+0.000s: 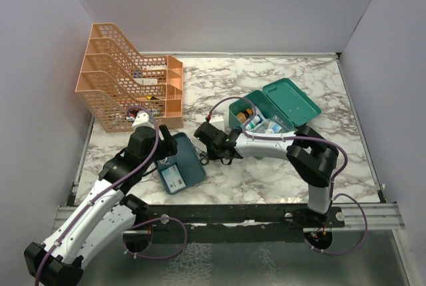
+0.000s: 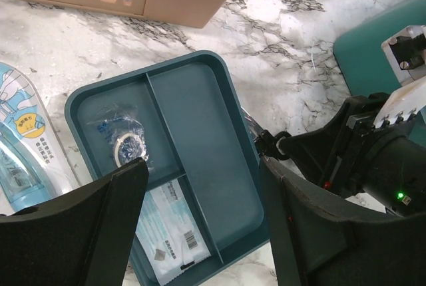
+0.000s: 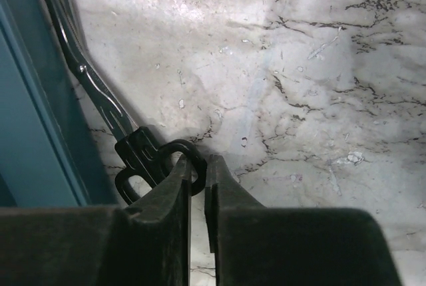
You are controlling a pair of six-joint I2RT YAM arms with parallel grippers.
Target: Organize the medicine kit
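Note:
The teal medicine kit [image 1: 256, 114] stands open at mid table with bottles and small packs inside, its lid [image 1: 291, 100] tipped back. Black scissors [image 3: 106, 110] lie on the marble along the right side of a flat teal divided tray [image 1: 183, 166]. My right gripper [image 3: 198, 163] is low over the scissors' handles, its jaws nearly together with the rim of one handle ring pinched between them. My left gripper [image 2: 203, 166] hovers open above the tray [image 2: 193, 133], holding nothing. The tray holds a bagged tape roll [image 2: 126, 143] and a white-blue packet [image 2: 173, 226].
An orange mesh file rack [image 1: 126, 86] stands at the back left, close behind the left arm. A light blue tube pack [image 2: 23, 146] lies on the marble left of the tray. The kit's teal side [image 2: 373, 46] is just behind the right wrist.

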